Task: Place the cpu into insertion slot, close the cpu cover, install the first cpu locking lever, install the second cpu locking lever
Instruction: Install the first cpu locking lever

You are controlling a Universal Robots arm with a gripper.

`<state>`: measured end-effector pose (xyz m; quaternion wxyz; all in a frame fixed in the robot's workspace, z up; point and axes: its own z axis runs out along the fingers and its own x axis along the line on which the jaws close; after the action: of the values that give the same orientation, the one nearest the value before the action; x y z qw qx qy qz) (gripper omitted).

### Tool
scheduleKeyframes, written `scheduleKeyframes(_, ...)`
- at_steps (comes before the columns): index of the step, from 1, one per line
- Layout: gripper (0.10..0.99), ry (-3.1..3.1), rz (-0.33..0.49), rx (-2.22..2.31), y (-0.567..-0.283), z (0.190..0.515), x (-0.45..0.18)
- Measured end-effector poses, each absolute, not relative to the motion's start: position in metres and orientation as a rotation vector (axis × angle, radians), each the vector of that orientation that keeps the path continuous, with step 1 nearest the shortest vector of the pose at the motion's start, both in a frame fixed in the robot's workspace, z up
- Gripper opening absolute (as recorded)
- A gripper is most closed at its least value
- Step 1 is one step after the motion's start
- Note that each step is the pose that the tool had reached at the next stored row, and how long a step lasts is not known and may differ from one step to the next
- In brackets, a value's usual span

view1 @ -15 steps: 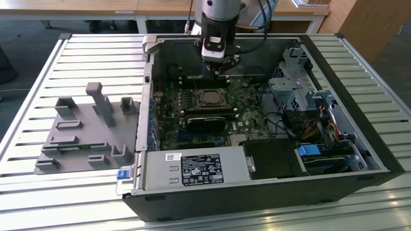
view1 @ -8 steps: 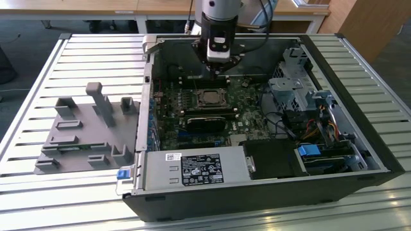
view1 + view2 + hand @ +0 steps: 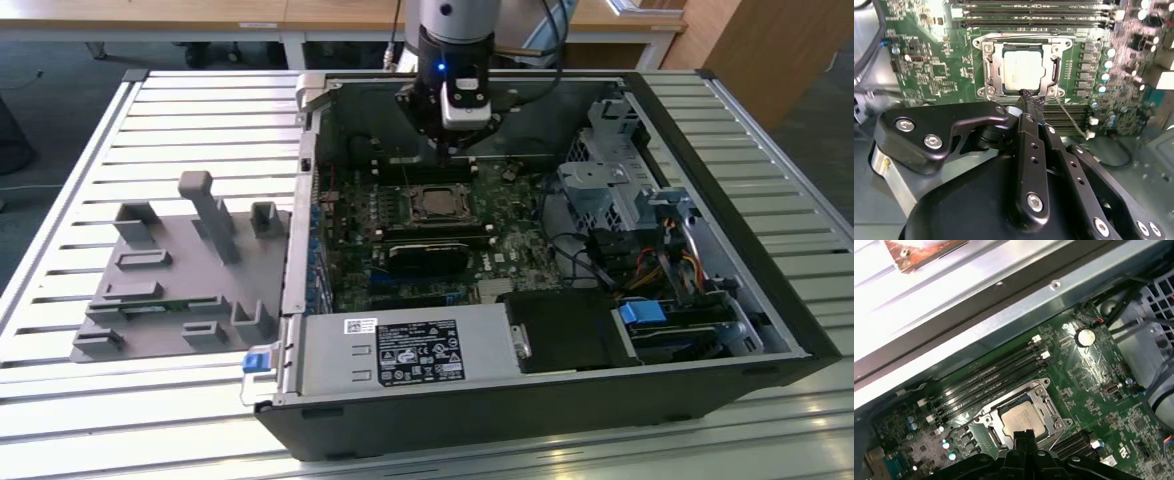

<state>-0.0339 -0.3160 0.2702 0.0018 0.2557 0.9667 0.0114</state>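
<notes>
The cpu lies flat in the insertion slot, silvery top up; it also shows in the first wrist view and in the exterior view. The cpu cover, a silver frame, lies down around the chip, and its edge is seen too. A thin wire lever slants away from the socket corner. My gripper hovers just off the socket's edge, fingers pressed together and shut, with nothing seen between them. It hangs over the board's far side, with its tips by the chip.
Long black memory slots run beside the socket on the case-wall side. A black card lies on the socket's near side. A power supply, drive cage and cables crowd the case. A grey fixture stands on the slatted table.
</notes>
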Motion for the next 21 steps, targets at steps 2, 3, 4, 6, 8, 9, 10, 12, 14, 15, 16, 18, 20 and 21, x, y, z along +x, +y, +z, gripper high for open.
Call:
scheduleKeyframes(2,0.106,3.048,0.036,0.748,-0.316,0.2701,-0.0339)
scheduleKeyframes(3,0.106,3.054,0.036,0.72,-0.316,0.2701,-0.0339)
scheduleKeyframes(4,0.106,3.06,0.036,0.694,-0.316,0.27,-0.0339)
scheduleKeyframes(6,0.106,3.071,0.037,0.643,-0.316,0.27,-0.0339)
scheduleKeyframes(8,0.106,3.08,0.037,0.591,-0.316,0.2699,-0.0339)
scheduleKeyframes(9,0.106,3.084,0.038,0.565,-0.316,0.2698,-0.0339)
scheduleKeyframes(10,0.106,3.087,0.038,0.543,-0.3159,0.2698,-0.0339)
scheduleKeyframes(12,0.106,3.09,0.039,0.505,-0.316,0.2698,-0.0339)
scheduleKeyframes(14,0.106,3.087,0.041,0.484,-0.316,0.2696,-0.034)
scheduleKeyframes(15,0.106,3.086,0.041,0.475,-0.316,0.2695,-0.0341)
scheduleKeyframes(16,0.106,3.086,0.042,0.465,-0.316,0.2694,-0.0342)
scheduleKeyframes(18,0.106,3.087,0.043,0.439,-0.316,0.2691,-0.0341)
scheduleKeyframes(20,0.106,3.094,0.044,0.389,-0.316,0.2687,-0.0342)
scheduleKeyframes(21,0.106,3.097,0.044,0.361,-0.316,0.2685,-0.0342)
